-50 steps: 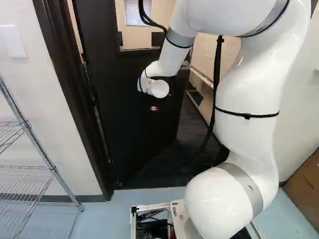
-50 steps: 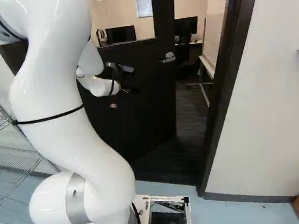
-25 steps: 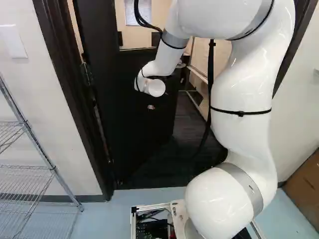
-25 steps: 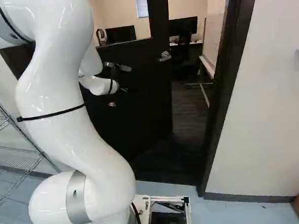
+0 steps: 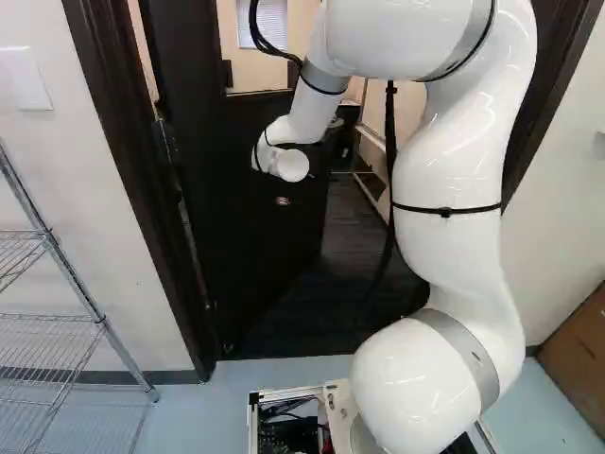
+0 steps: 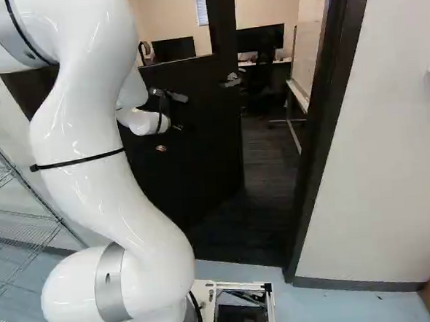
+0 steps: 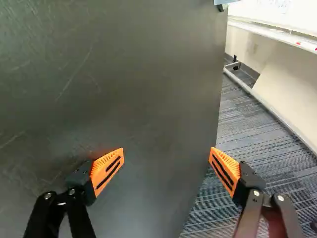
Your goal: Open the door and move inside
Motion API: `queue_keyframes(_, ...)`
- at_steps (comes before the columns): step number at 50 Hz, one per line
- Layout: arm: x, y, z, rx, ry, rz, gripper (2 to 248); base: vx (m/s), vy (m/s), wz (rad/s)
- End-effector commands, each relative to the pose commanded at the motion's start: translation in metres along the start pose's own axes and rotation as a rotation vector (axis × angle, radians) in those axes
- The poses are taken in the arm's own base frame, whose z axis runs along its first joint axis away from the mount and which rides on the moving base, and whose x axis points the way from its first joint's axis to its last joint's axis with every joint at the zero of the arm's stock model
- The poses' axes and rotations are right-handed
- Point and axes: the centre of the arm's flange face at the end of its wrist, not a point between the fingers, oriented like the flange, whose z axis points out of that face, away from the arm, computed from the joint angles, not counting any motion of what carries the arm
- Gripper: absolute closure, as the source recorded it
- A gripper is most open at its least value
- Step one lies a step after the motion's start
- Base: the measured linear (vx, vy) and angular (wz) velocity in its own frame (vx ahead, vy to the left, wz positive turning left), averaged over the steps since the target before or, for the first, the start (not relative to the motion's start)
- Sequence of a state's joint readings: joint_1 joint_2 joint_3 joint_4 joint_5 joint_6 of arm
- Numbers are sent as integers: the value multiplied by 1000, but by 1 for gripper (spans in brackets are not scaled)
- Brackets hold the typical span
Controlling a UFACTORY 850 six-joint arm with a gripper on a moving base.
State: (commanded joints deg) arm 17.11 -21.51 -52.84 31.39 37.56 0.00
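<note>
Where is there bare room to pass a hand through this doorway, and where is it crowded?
Between the door and the frame's right post, over dark carpet. Crowded: before the door, where the arm reaches, and left of the doorway, by the wire shelf.

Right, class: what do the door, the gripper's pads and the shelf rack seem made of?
Door: probably painted metal, dark satin, judging by its pale scratches. Pads: likely soft plastic or rubber, matte orange and ribbed. Shelf rack: metal wire, apparently chromed, given its silvery shine.

The arm (image 6: 106, 168) reaches ahead, hand (image 6: 177, 127) spread wide.
</note>
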Motion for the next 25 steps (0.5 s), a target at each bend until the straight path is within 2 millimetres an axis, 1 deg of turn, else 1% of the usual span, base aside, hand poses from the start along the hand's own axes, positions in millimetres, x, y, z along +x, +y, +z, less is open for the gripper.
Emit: queue_keyframes(25,4,-13,20,47,11,-51,3,0,0,0)
